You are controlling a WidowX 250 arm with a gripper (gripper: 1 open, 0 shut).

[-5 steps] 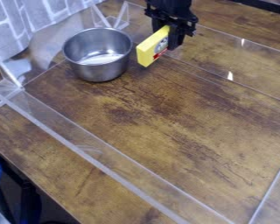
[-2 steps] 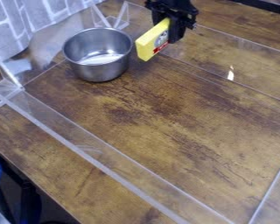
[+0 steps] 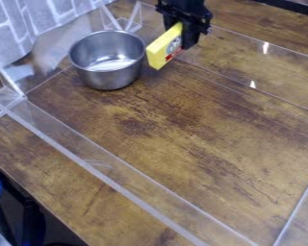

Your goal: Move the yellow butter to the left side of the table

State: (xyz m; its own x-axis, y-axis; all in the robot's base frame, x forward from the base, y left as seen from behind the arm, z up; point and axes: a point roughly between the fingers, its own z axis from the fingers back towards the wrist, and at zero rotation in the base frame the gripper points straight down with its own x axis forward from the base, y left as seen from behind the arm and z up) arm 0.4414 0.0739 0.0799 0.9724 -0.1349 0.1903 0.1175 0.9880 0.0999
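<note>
Gripper (image 3: 187, 32) clamps the tilted yellow butter (image 3: 165, 48), seemingly lifted, beside the bowl (image 3: 108, 58)

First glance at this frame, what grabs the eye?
The yellow butter, tilted and pinched in the black hand near the table's far edge. Just left of it in the picture sits a steel bowl, shiny against the dark wood. Clear acrylic walls ring the tabletop.
</note>
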